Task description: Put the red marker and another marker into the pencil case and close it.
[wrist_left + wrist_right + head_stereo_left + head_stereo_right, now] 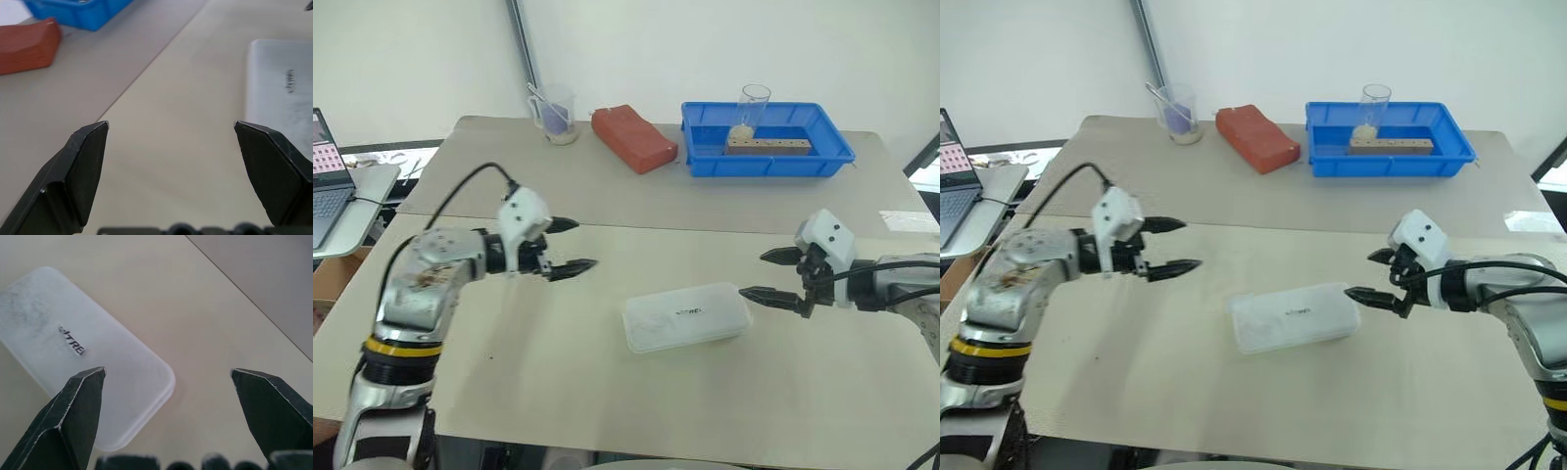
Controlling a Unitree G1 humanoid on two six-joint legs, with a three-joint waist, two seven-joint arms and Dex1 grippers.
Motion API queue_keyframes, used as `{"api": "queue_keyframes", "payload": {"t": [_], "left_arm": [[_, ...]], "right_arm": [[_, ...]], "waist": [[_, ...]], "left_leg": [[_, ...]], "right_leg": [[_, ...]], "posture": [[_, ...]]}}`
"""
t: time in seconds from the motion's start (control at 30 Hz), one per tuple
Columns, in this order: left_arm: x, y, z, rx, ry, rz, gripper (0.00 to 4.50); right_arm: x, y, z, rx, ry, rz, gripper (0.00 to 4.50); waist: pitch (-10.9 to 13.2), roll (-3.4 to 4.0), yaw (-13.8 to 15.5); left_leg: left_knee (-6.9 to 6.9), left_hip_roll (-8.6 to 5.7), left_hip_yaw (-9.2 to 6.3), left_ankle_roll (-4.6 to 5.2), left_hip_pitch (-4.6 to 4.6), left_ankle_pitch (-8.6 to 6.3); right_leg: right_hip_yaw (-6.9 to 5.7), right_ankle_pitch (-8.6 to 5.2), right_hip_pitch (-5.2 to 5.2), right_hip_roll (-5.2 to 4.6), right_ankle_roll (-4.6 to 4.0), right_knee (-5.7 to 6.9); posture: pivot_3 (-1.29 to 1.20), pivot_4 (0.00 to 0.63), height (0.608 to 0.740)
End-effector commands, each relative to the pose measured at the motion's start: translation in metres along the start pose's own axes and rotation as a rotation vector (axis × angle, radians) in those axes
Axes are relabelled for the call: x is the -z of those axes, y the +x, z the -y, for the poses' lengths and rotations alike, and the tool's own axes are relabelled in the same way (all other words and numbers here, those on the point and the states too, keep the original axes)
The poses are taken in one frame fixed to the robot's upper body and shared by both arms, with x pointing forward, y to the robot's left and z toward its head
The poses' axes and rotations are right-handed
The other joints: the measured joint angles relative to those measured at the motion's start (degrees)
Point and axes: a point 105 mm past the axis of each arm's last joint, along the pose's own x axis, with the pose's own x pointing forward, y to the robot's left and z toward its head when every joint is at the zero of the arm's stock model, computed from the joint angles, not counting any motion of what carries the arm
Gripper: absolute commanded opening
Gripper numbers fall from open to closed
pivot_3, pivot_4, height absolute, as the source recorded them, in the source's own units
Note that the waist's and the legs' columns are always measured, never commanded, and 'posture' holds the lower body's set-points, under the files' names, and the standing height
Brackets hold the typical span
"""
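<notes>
The pencil case (686, 315) is lying flat and lidded on the table (558, 392) between both arms. The left gripper (570, 245) and right gripper (766, 276) are hanging spread and empty; they'd do well pressing its lid evenly.

Showing small dark lettering on the closed lid of the pencil case (73, 362), lying flat on the counter (558, 382). Reading "TRE" clearly in the right wrist view, the letters before it staying too smeared to make out. Appearing in both eye views as a short dark mark near the lid's middle, too small to read there. Appearing in the left wrist view as a blurred dark smudge on the lid, unreadable. Carrying no other legible text anywhere.
</notes>
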Motion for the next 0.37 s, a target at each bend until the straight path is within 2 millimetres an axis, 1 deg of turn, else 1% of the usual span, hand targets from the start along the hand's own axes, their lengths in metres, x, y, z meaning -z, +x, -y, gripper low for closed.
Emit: {"api": "queue_keyframes", "payload": {"t": [0.03, 0.13, 0.37], "left_arm": [[-0.0021, -0.0212, -0.0217, -0.189, 0.108, -0.037, 4.44], [-0.0025, -0.0264, -0.025, -0.225, 0.097, -0.019, 4.44], [-0.0065, -0.0219, -0.0232, -0.192, 0.054, 0.009, 4.44]], "right_arm": [[-0.0112, -0.0148, 0.0242, 0.127, -0.02, 0.061, 4.5], [-0.0059, -0.0162, 0.0293, 0.157, -0.009, 0.055, 4.5], [-0.0058, -0.0075, 0.0314, 0.171, 0.003, 0.075, 4.5]], "waist": [[0.0, 0.0, 0.07], [-0.02, 0.02, 0.09], [-0.05, 0.07, -0.1]], "left_leg": [[0.0, 0.0, 0.03, 0.0, 0.0, 0.0], [-0.01, 0.0, 0.08, -0.01, 0.01, 0.0], [-0.06, 0.03, 0.15, -0.01, 0.01, 0.0]], "right_leg": [[0.0, 0.03, 0.0, -0.02, -0.05, 0.0], [0.01, 0.1, 0.0, -0.05, -0.17, 0.0], [0.02, 0.1, -0.03, -0.03, -0.17, 0.01]], "posture": [[0.0, 0.15, 0.74], [0.0, 0.15, 0.74], [0.0, 0.15, 0.74]]}}
